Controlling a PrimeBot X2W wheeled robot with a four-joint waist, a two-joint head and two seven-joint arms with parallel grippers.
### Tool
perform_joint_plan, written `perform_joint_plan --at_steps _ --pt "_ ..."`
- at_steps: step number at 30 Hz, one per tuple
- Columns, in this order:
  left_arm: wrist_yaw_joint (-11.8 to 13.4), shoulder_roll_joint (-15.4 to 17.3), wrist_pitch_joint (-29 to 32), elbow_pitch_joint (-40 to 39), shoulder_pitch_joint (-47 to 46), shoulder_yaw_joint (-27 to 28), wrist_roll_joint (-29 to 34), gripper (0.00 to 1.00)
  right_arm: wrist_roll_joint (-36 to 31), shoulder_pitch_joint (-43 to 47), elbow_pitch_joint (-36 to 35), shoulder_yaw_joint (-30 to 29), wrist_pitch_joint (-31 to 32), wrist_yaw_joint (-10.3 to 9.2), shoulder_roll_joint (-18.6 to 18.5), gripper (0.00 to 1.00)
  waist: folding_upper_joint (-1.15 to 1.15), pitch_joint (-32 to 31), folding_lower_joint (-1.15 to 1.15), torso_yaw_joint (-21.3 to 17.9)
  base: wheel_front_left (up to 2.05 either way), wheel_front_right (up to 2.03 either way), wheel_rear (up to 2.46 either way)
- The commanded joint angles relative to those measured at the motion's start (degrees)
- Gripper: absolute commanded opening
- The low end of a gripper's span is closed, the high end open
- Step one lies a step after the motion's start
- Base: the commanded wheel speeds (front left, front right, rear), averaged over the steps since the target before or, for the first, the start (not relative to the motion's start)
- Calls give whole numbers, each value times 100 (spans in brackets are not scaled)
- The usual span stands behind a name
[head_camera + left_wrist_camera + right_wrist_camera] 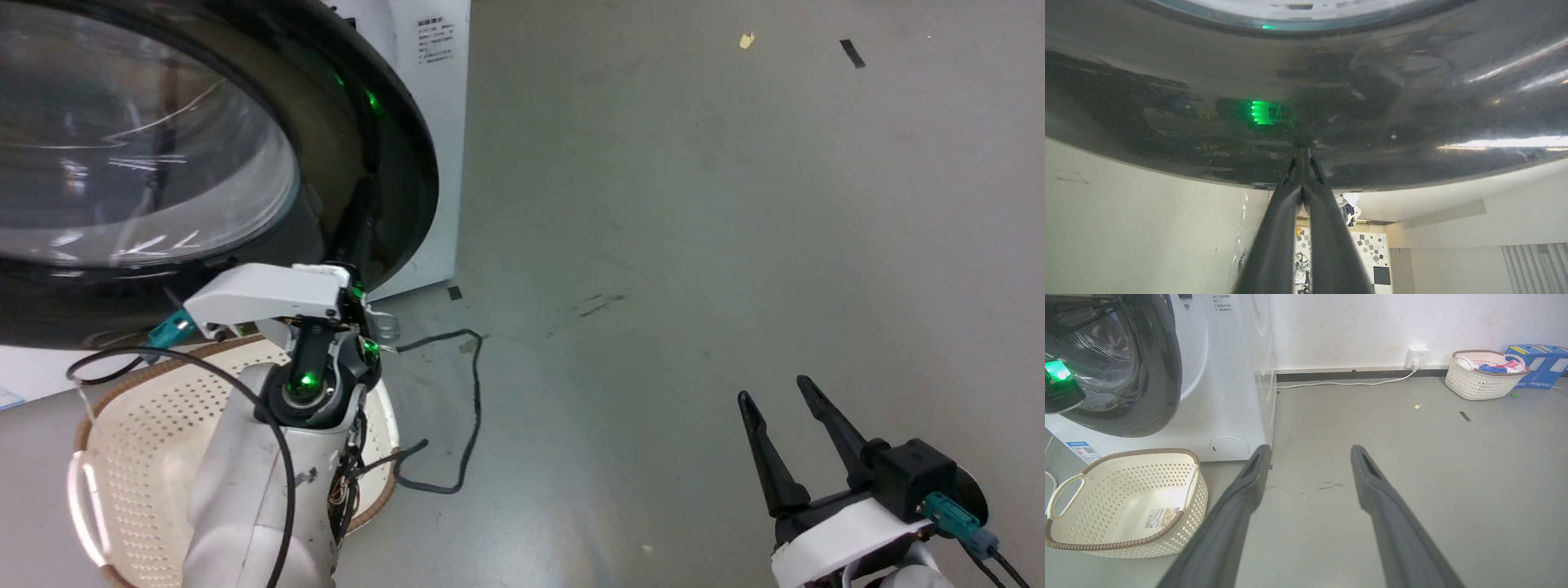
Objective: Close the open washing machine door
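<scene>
Grey floor [694,204] stretches beside the washing machine [1224,375]. The left claw [1303,154], fingers pressed together and holding nothing, has its tips against the door [408,163], far nearer than the spread right claw [774,389].

Laundry basket [1197,504] before washing machine [1221,396]

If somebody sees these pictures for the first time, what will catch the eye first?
First the washing machine door, its glossy black frame and bulging glass looming at the head view's upper left. Next the left gripper, fingers shut together with their tips at that frame in the left wrist view. At the head view's lower right, the right gripper hangs open over the floor.
</scene>
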Motion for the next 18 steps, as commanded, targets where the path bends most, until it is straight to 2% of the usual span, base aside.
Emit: perform_joint_plan --at_steps 1,4,5,6,7,10,13,14,16,18 --pt "-54 20 -7 80 -58 -26 48 0 2 -85 19 -16 -43 5 36 100 -1 -53 -2 75 0 0 0" --pt "-69 26 55 42 43 -178 145 0 -19 -70 12 -38 -47 5 32 100 -1 -175 -2 239 0 0 0" --pt "-71 49 55 -73 138 -258 238 21 -24 -59 -8 -53 -47 5 22 100 -1 -223 -2 312 0 0 0" --pt "-71 77 39 -210 268 -348 345 81 -28 -41 -30 -69 -48 5 12 100 -1 -276 -2 388 0 0 0" --pt "-72 115 10 -367 424 -466 482 100 -38 -17 -54 -86 -48 5 -1 100 -1 -339 -2 478 0 0 0" --pt "-73 380 -258 -892 971 -938 1115 100 -50 64 -121 -119 -49 5 -50 100 -1 -519 -2 762 0 0 0" --pt "-73 781 -765 -1295 1519 -1496 1891 100 -61 171 -177 -137 -49 5 -116 100 -1 -714 -2 1104 0 0 0" --pt "-74 1141 -1240 -1500 1954 -1862 2577 100 -84 315 -203 -143 -49 5 -186 100 -1 -947 -2 1473 0 0 0" --pt "-74 1342 -1358 -1593 2192 -1858 3099 100 -93 395 -226 -132 -49 5 -225 100 -1 -1064 -2 1692 0 0 0" --pt "-73 1420 -1379 -1753 2404 -1473 3845 100 -99 452 -259 -111 -47 5 -261 100 -1 -1168 -2 1889 0 0 0"
